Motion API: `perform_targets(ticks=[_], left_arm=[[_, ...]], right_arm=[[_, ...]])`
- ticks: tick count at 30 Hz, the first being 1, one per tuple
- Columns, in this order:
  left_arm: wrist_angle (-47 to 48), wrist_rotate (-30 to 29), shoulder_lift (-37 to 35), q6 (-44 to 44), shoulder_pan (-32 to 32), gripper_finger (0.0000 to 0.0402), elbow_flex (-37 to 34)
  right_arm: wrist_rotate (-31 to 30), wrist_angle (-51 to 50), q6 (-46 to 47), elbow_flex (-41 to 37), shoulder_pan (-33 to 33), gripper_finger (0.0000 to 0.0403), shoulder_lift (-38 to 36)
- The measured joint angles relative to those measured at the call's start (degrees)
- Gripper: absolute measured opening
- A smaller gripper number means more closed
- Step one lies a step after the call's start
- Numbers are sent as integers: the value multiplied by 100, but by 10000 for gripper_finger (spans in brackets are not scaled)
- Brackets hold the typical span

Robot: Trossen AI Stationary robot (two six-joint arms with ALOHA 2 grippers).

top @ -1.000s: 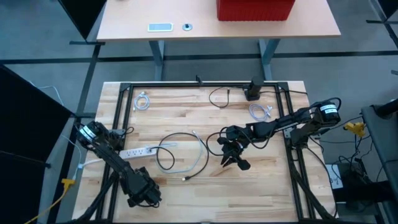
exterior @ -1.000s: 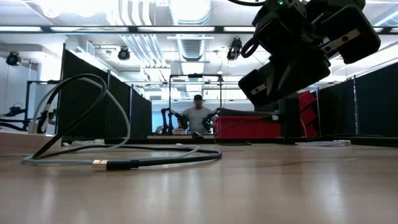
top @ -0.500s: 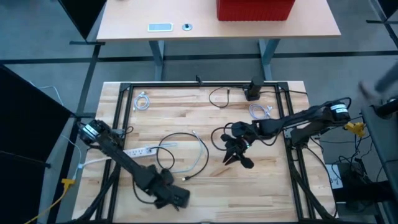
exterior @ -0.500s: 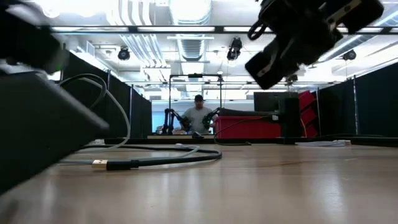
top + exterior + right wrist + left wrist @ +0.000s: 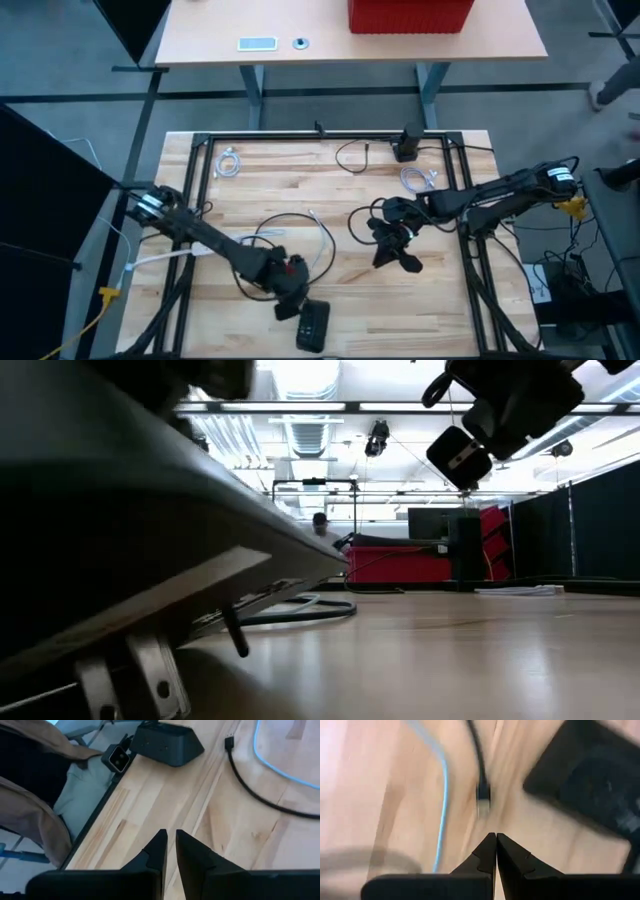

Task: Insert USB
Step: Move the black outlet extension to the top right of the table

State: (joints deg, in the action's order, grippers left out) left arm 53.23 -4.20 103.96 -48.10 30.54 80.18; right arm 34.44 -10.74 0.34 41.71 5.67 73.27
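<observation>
**Claw positions, USB plug lying loose on bench**

Left claw (image 5: 287, 288): at the 6 o'clock edge of the bench (image 5: 440, 310), with the arm stretched across from 9 o'clock. In its wrist view the two fingers (image 5: 485, 851) are pressed flat together and grip nothing. The USB plug (image 5: 483, 808) lies on the wood just ahead of the fingertips, not touching them. Its dark cable (image 5: 478, 755) runs away from the claw. A pale blue cable (image 5: 443, 790) lies beside it, apart from the plug. A dark flat object (image 5: 590, 785) sits close on the plug's other side; too blurred to tell what it is.

Low view: a black object with metal prongs fills the near left of the picture and hides most of the cable coil.

Right claw (image 5: 397, 257): raised above the bench at about 4 o'clock from centre, well apart from the left claw. Its fingers (image 5: 156, 851) are drawn almost together, only a slit between them, nothing held.

Black box (image 5: 407, 146): at 1 o'clock near the far rail of the bench. The right wrist view shows a different black box, at the near edge, with a black cable end (image 5: 229, 742) lying near it, unplugged. A person in a brown jacket (image 5: 30, 795) stands just off the bench edge at 6 o'clock.

Small coiled white cable (image 5: 229, 162): at 11 o'clock. Second coil (image 5: 418, 180): at 2 o'clock.
</observation>
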Motion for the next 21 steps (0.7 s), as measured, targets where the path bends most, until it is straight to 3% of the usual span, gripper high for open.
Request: perform_targets(ticks=[4,9,14,21], left_arm=[[-195,489,-2,-676,555,0,342],[-1280,1093,182,-1163,847,0,184],[-2425,1117,518,-549,744,0,-89],[-2929,946,1019,498,621,0,-107]], right_arm=[[-2,20,-25,0,10,24,63],[-11,63,-90,0,9,24,157],[-7,47,45,0,9,23,269],[-7,25,57,-2,9,23,374]])
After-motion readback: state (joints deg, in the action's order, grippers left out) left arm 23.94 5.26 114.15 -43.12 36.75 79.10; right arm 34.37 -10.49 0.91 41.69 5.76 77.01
